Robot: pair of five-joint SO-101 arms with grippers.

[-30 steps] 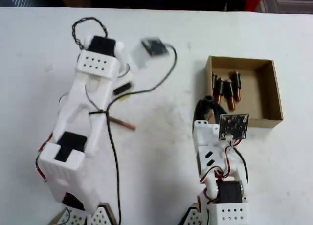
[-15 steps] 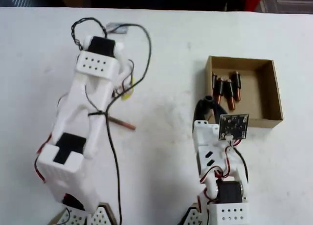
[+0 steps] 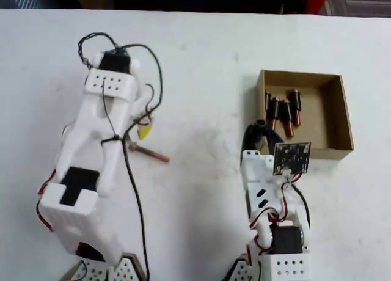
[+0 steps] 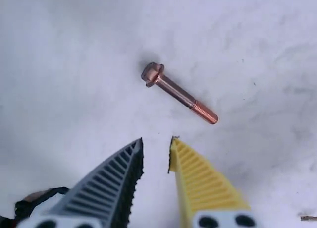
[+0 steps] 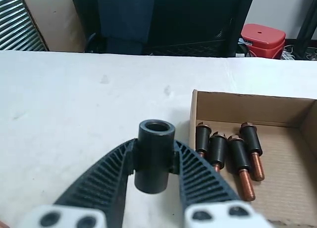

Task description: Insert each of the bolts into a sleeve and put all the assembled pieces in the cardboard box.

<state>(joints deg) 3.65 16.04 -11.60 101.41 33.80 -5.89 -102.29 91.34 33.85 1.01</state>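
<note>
Lying flat, the bolt [image 4: 178,92] slants diagonally; right gripper [image 5: 154,146] holds the sleeve [image 5: 155,164] upright

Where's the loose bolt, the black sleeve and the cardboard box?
loose bolt [image 4: 181,95], left wrist view, middle of its shank.
black sleeve [image 5: 155,158], right wrist view, its side wall.
cardboard box [image 3: 341,113], high view, its right wall.

table: white top [image 3: 201,195]; I see grey scuffs and smudges across it, and the far edge runs straight across
far left: grey slatted panel [image 5: 17,22] with a tan board [image 5: 52,20] just beside it
far middle: dark furniture [image 5: 163,20], black and navy; I can't tell what it is
far right: red container [image 5: 262,38] beyond the table edge, pale grey wall [image 5: 277,5] behind it, some cables [image 5: 309,52] near it
light: even, with soft shadows on the table top; I can't see the source
</note>
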